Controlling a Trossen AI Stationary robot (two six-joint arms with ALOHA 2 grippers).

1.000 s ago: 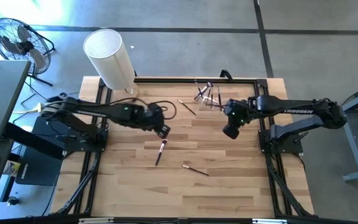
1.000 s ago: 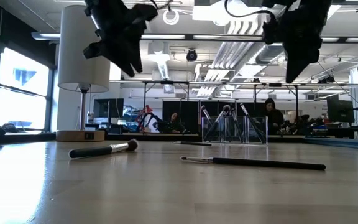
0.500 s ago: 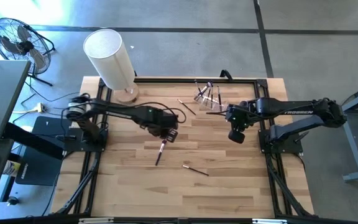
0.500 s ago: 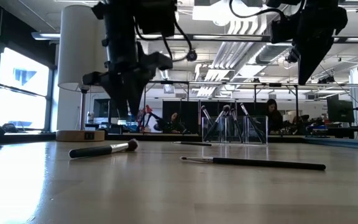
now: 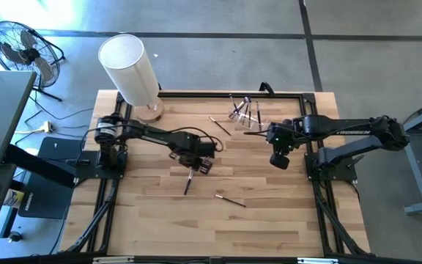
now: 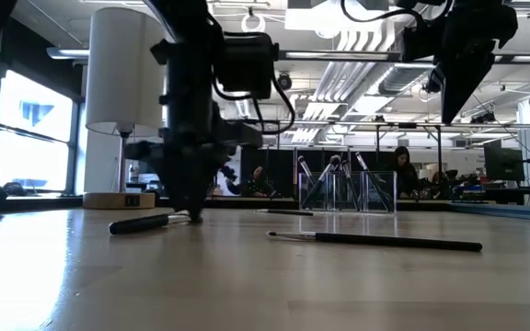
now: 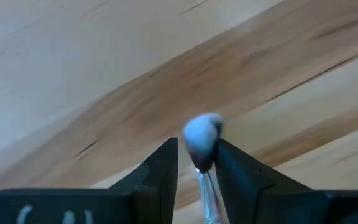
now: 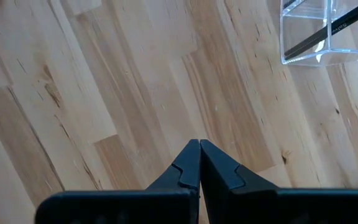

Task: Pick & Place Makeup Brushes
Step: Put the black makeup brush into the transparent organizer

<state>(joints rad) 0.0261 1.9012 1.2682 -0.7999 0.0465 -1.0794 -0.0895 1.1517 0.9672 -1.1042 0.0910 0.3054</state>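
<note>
Fingers of the left gripper (image 7: 196, 163) straddle the pale tip of a makeup brush (image 5: 189, 179) lying mid-table, not yet clamped. Right gripper (image 8: 199, 163) hangs closed, empty, near the clear holder (image 8: 328, 31).

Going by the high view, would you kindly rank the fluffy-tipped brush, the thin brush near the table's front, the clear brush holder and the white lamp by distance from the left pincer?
From the left pincer, lowered at mid-table:
1. Fluffy-tipped brush, directly at the pincer, its head between the fingers.
2. Thin brush, toward the table's front and right.
3. White lamp at the back left and clear brush holder at the back right: too close to call.
</note>
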